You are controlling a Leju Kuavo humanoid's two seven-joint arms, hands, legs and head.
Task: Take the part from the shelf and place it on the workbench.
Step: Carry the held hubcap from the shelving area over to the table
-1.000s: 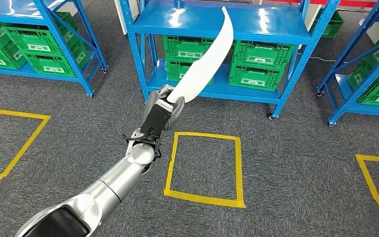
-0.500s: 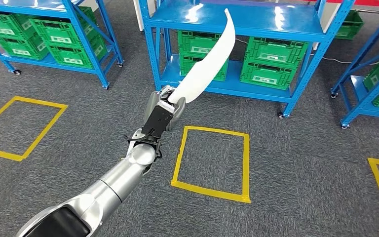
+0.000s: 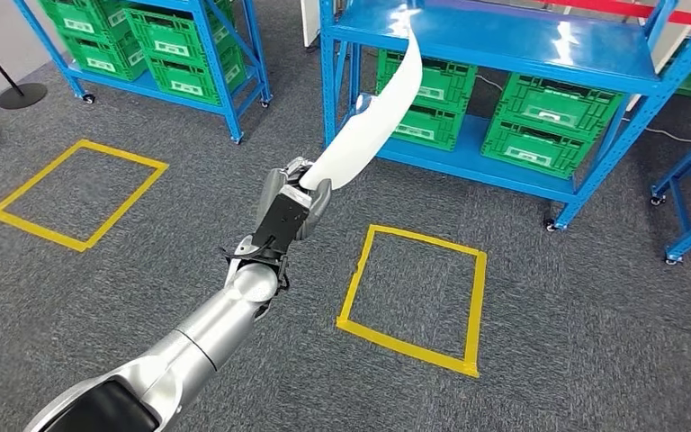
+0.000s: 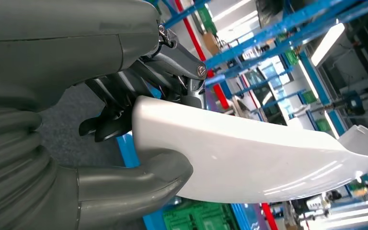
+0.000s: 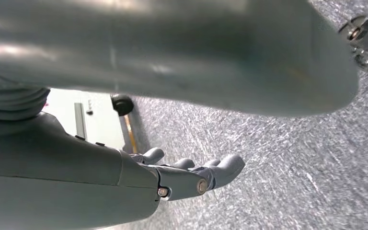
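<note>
A long, curved white part (image 3: pixel 371 119) rises from my left hand (image 3: pixel 292 202), which grips its lower end at the middle of the head view, arm stretched forward over the carpet. The part's upper tip overlaps the top deck of the blue shelf (image 3: pixel 504 40) behind it. In the left wrist view the thick thumb (image 4: pixel 139 187) and the dark fingers (image 4: pixel 124 103) clamp the white part (image 4: pixel 268 158) from both sides. My right hand (image 5: pixel 191 175) hangs above the grey carpet with its fingers stretched out and nothing in them.
The blue shelf holds green crates (image 3: pixel 549 126) on its lower deck. A second blue shelf with crates (image 3: pixel 162 45) stands at the far left. Yellow tape squares (image 3: pixel 414 297) (image 3: pixel 76 193) mark the carpet. A stanchion base (image 3: pixel 20 94) is at the left edge.
The whole scene has slid to the right, so the camera has turned left. My left hand keeps the same grip on the white part.
</note>
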